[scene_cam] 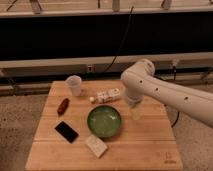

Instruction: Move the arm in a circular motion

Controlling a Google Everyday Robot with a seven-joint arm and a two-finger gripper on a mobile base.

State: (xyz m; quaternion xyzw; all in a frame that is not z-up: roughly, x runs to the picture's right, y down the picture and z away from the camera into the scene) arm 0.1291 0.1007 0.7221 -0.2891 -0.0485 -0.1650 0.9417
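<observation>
The arm — thick, rounded white tubes with dark dots — reaches in from the right, its bulbous joint over the slatted wooden table. The gripper hangs just right of the round, glossy green bowl — whether it is apart or together I cannot tell.

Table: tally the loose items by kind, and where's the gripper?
Cup: 1
Bowl: 1
Phone: 1
Carton: 1
Red item: 1
White block: 1
Small white piece: 1
Total: 7
Gripper: below the arm, beside the bowl.
</observation>
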